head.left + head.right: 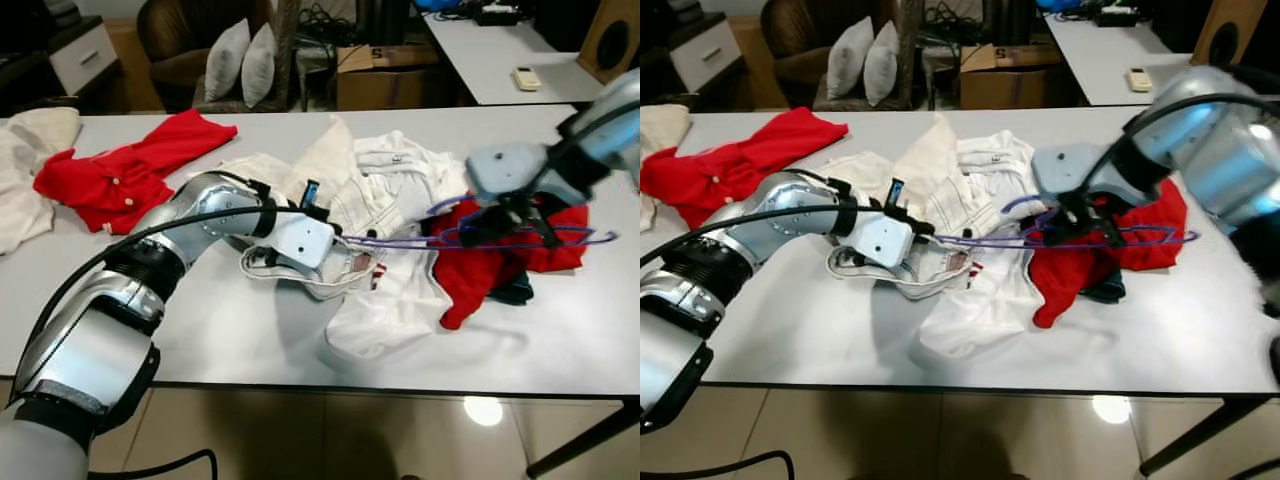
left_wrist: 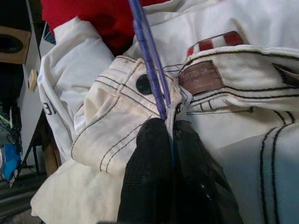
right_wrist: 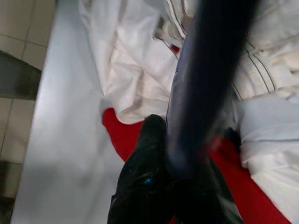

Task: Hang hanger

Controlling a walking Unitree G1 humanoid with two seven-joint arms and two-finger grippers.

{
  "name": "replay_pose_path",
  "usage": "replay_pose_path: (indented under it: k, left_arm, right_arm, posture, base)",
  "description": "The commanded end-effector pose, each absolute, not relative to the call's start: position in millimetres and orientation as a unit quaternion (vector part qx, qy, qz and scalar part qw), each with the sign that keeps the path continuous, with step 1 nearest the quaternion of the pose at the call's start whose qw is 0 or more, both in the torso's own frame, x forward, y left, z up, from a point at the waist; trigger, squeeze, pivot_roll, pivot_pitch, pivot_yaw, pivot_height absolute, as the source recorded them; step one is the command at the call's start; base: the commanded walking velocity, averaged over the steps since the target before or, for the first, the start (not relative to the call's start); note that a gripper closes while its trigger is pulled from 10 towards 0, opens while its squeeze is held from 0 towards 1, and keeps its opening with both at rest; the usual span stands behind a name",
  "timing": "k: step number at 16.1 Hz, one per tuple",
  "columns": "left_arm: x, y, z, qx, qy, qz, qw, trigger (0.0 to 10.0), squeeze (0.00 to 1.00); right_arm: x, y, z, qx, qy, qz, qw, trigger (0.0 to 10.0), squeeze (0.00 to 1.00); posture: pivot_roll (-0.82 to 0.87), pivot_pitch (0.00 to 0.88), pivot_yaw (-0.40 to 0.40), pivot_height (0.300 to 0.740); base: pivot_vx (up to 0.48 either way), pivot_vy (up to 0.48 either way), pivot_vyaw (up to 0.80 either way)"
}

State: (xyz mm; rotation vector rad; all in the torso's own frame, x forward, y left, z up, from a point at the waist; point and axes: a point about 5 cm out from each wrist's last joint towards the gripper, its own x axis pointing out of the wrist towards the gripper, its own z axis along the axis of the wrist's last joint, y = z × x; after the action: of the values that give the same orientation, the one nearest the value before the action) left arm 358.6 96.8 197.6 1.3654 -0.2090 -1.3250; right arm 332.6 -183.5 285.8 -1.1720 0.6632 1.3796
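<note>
A white tabletop is being covered with white clothes and red garments; pillows and a cardboard box are being seen behind it. A purple hanger is being held over the clothes, the left end effector clamped on one end, the right end effector clamped near the middle. Black-stitched seams and a brown label are being shown in the left wrist view.

You see the thin purple wire hanger lying roughly level above the heaped white and red clothes, held at one end and near the middle.
</note>
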Motion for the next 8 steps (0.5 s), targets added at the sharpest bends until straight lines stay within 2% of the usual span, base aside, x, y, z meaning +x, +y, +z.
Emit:
replay_pose_path:
  k: [1,3,5,6,7,8]
  left_arm:
    - [351.7,65.6,239.1,0.541,-0.217,-0.558,0.590,0.0,0.00]
    - [353.1,69.5,248.0,0.519,-0.235,-0.544,0.616,0.0,0.00]
    - [360.2,85.9,271.4,0.475,-0.273,-0.490,0.678,0.0,0.00]
    - [366.9,104.9,287.4,0.448,-0.278,-0.448,0.722,0.0,0.00]
    - [370.2,116.3,294.6,0.439,-0.278,-0.424,0.741,0.0,0.00]
    - [376.2,141.4,305.1,0.432,-0.270,-0.375,0.775,0.0,0.00]
  right_arm:
    - [335.5,-161.3,275.4,-0.507,0.267,0.614,0.543,10.0,0.00]
    - [340.4,-159.9,272.2,-0.506,0.263,0.606,0.555,10.0,0.00]
    - [344.9,-161.7,268.3,-0.501,0.257,0.599,0.569,10.0,0.00]
    - [343.5,-167.5,268.0,-0.489,0.258,0.602,0.576,10.0,0.00]
    - [342.5,-171.8,268.0,-0.483,0.260,0.602,0.581,10.0,0.00]
    - [338.4,-182.8,266.6,-0.472,0.266,0.601,0.588,10.0,0.00]
  posture:
    - [-0.26,0.000,0.052,0.740]
    - [-0.25,0.000,0.049,0.740]
    - [-0.25,0.000,0.044,0.740]
    - [-0.24,0.000,0.040,0.740]
    - [-0.24,0.000,0.039,0.740]
    - [-0.24,0.000,0.040,0.740]
  base:
    - [0.000,0.000,0.00]
    - [0.000,0.000,0.00]
    - [0.000,0.000,0.00]
    - [0.000,0.000,0.00]
    - [0.000,0.000,0.00]
    - [0.000,0.000,0.00]
